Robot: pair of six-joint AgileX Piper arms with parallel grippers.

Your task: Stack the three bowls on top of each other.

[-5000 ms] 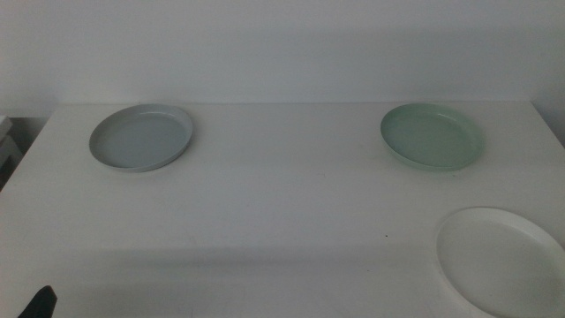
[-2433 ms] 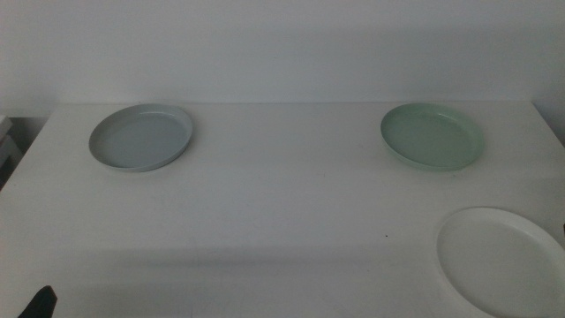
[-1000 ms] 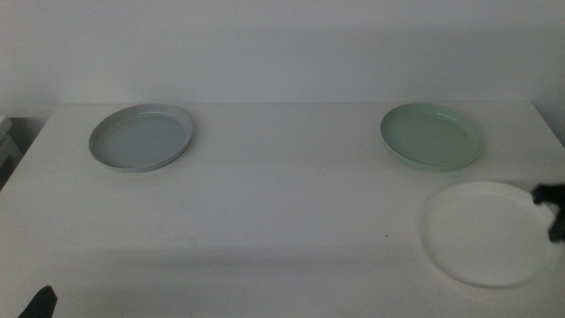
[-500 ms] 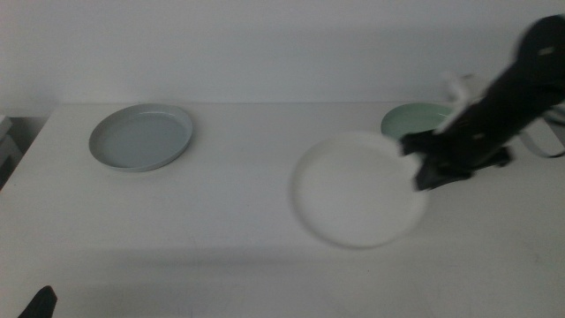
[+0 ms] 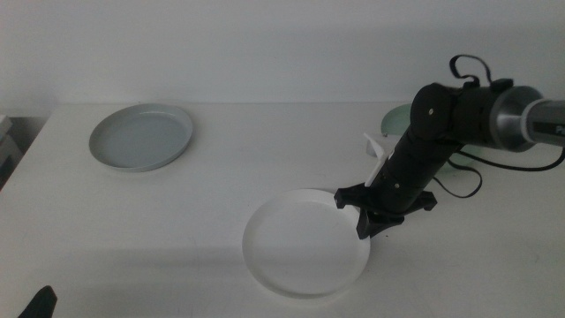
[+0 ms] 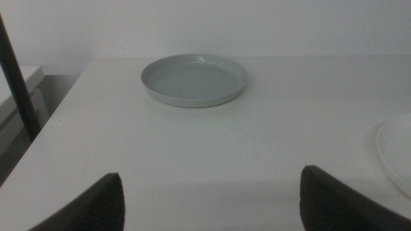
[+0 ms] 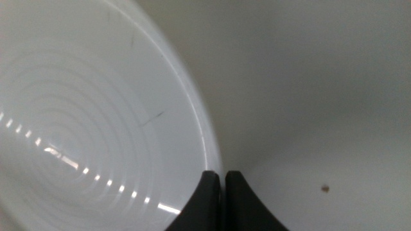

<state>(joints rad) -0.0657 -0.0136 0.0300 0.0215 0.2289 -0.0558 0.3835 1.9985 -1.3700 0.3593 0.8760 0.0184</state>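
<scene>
Your right gripper [image 5: 364,215] jaws pinch rim of white round matte bowl [image 5: 305,241]; left gripper [image 6: 209,199] jaws wide, empty; nothing stacked; all three bowls left.

A white worktop [image 5: 177,221] with a matte surface fills most of the middle view, its far edge meeting a plain, pale wall [image 5: 265,44] that bears no markings. The light is dim and even, leaving the wall greyish and laying soft shadows across the near part of the worktop. Beyond the worktop's left edge stands a low, light-coloured piece of furniture [image 6: 16,102], and beside it a thin dark upright pole [image 6: 16,83].
</scene>
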